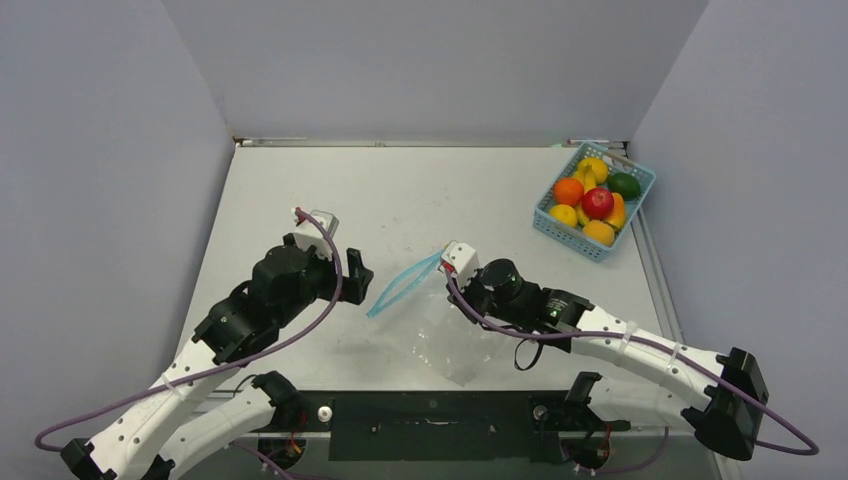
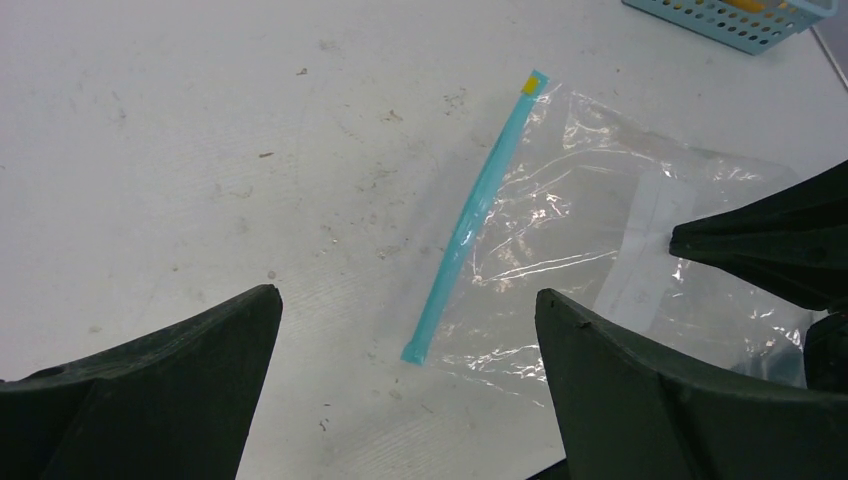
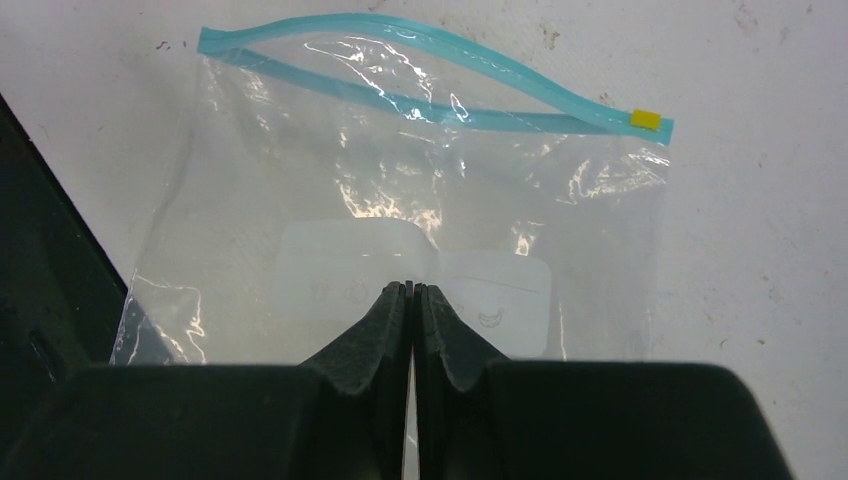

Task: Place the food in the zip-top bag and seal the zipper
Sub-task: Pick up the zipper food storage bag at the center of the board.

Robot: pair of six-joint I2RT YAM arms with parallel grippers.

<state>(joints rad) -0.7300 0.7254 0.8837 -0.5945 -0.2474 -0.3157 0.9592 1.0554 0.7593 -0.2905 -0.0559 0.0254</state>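
Note:
The clear zip-top bag (image 1: pixel 440 340) is held up over the table between my arms. Its teal zipper (image 1: pixel 400 285) bows apart, so the mouth gapes a little (image 3: pixel 420 100). My right gripper (image 3: pixel 412 287) is shut, its tips pinching the bag's top layer at the white label (image 3: pixel 500 290). My left gripper (image 2: pixel 405 295) is open and empty above the table, just left of the zipper's near end (image 2: pixel 413 350). The food, an orange (image 1: pixel 568 190), a red apple (image 1: pixel 598 203), a lime (image 1: pixel 625 184) and yellow pieces, sits in the basket at the far right.
The light-blue lattice basket (image 1: pixel 545 222) stands at the table's far right corner; its edge shows in the left wrist view (image 2: pixel 730 15). Grey walls close in the table on three sides. A black strip runs along the near edge (image 1: pixel 430 420).

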